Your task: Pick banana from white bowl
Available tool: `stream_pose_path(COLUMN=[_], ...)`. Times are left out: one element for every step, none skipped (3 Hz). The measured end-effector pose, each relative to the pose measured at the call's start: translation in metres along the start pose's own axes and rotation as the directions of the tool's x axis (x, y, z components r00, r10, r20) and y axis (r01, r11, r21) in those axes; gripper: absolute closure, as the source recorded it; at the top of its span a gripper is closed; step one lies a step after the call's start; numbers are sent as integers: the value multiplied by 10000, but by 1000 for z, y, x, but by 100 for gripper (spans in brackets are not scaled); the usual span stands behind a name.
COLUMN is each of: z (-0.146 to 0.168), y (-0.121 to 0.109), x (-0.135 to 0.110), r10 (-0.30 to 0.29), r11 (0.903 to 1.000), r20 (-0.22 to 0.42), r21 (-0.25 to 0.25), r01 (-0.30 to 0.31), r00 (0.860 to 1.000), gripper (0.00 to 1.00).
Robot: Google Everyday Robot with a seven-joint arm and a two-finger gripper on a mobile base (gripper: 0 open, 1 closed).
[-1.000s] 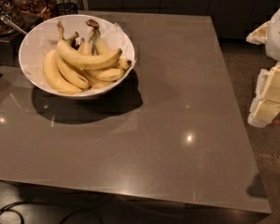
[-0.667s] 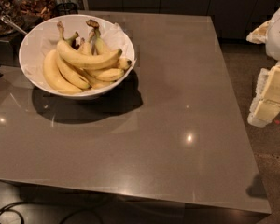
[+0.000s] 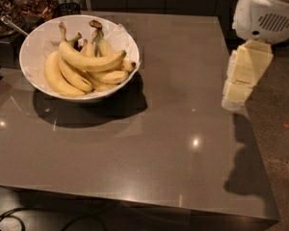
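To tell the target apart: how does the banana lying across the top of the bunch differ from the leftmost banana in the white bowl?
The top banana looks longer and slimmer; the leftmost banana is plumper. The top banana lies across the others, the leftmost banana against the left wall of the white bowl. Both are yellow. The pincer hangs beside the right edge of the table, away from both.

1. No text, label, brand, number or sign can be read anywhere in view.
2. The white bowl [image 3: 37, 38] is plain, with no print on its wall or rim.
3. The gripper [image 3: 238, 93], cream-coloured, hangs at the right edge of the table [image 3: 159, 129], well to the right of the white bowl; no marking on it can be read.
4. The robot housing [image 3: 267, 11] above the gripper shows only slotted vents, no lettering.
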State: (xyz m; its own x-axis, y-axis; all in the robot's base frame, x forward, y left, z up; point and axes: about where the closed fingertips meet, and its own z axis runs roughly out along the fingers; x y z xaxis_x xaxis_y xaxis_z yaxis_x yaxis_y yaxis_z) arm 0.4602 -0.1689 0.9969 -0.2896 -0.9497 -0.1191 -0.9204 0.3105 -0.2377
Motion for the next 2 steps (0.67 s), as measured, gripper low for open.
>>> stream_pose_path(z=[2,0], y=[-12,-17], x=[-43,-56], r10=[-232,-346], r11=[9997,9988], r20=[-165,112], r21=[81,356], r01=[233,342], r00=[9996,9993], gripper=[0,0])
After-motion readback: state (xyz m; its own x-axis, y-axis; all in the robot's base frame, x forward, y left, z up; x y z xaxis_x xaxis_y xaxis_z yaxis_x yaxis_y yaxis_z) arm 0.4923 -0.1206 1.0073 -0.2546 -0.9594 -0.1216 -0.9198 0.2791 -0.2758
